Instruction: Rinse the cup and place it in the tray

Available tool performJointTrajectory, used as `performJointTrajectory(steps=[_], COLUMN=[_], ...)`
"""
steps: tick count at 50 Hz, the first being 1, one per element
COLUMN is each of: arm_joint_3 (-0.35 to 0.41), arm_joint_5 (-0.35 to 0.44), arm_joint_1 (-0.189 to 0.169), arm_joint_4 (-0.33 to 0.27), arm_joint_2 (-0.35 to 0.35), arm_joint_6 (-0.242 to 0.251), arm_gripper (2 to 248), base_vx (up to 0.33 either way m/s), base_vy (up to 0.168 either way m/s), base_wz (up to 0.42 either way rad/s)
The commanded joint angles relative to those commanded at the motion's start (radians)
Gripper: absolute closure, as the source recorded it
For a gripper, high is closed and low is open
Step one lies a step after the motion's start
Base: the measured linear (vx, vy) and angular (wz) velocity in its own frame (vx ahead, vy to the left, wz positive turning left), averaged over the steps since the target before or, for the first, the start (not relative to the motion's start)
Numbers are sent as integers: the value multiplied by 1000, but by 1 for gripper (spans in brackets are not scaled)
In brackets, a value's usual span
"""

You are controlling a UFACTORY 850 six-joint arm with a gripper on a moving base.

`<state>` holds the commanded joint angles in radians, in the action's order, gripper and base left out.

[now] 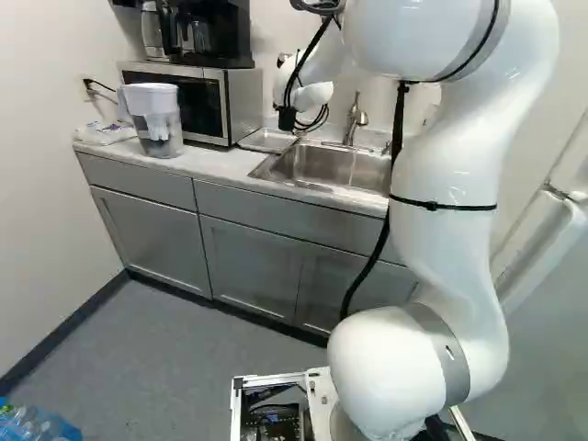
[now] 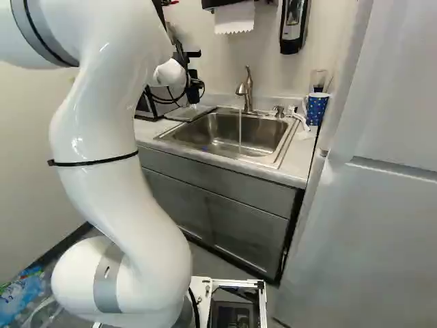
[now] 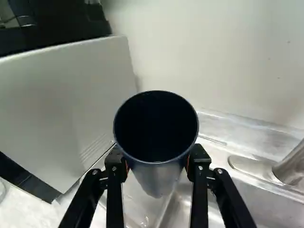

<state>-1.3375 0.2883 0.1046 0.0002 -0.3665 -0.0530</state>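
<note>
Far left on the desk (image 1: 204,162), here's the pitcher (image 1: 161,130), with the microwave (image 1: 244,106) right beside it and the coffee maker (image 1: 220,37) up on top! Next along, it's the gripper (image 1: 287,119), clamped on the cup (image 3: 160,178) from both sides, the dark mouth facing the wrist camera. So the cup's up in the grip, near the microwave's side, and the tray (image 1: 268,140) lies between microwave and sink (image 2: 229,130). Over to the sink, and the tap (image 2: 247,92) is running, a thin stream (image 2: 240,130) dropping into the basin! Right of that, a blue patterned cup (image 2: 316,109) stands on the desk, and the fridge (image 2: 382,219) closes out the right.
</note>
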Motion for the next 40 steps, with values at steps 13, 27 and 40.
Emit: performJointTrajectory(steps=[13,27,40], arm_joint_3=[-42,-89,-134], arm_joint_5=[-30,-32,-23], arm_joint_1=[7,16,25], arm_joint_4=[-13,-31,-52], arm_joint_2=[-57,-120,-163], arm_joint_6=[0,0,0], arm_gripper=[124,124,124], base_vx=[0,0,0], base_vy=[0,0,0], base_wz=[0,0,0])
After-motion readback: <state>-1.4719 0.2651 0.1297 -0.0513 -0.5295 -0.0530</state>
